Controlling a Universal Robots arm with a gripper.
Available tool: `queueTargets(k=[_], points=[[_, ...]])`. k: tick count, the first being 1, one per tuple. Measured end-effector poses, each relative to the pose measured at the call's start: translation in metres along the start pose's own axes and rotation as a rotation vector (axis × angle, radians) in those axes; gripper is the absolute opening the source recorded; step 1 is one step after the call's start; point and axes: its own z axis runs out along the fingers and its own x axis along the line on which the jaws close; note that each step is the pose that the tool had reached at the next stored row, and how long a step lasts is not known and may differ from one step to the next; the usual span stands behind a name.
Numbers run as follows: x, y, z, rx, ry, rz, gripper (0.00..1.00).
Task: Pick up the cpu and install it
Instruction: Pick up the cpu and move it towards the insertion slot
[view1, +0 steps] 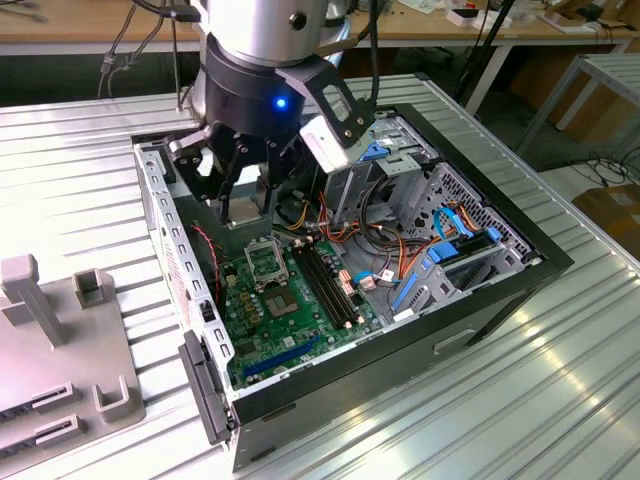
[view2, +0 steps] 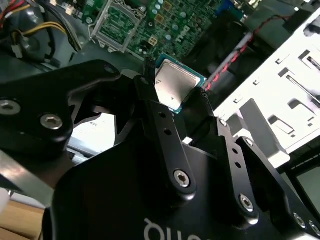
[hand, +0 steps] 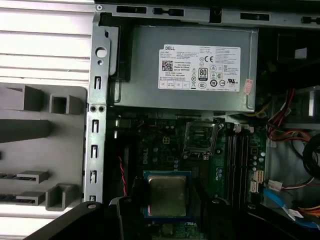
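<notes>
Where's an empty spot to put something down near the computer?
The ribbed silver metal table is bare on the exterior view's right of the open black computer case. Inside it is crowded: tangled coloured cables, and the black gripper holding the small silver-grey square cpu.

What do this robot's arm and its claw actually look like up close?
The arm is a thick silver-grey cylinder ending in a black collar with a small glowing blue light. The gripper is matte black: a blocky body with white lettering and slim jointed fingers pinned with silver hex screws. A white block sits on a black bracket beside it.
</notes>
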Motion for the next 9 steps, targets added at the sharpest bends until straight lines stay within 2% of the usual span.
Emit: queueTargets(k=[9], points=[[-0.0264,-0.0035,0.0015,0.0,0.0,0.0,0.47]])
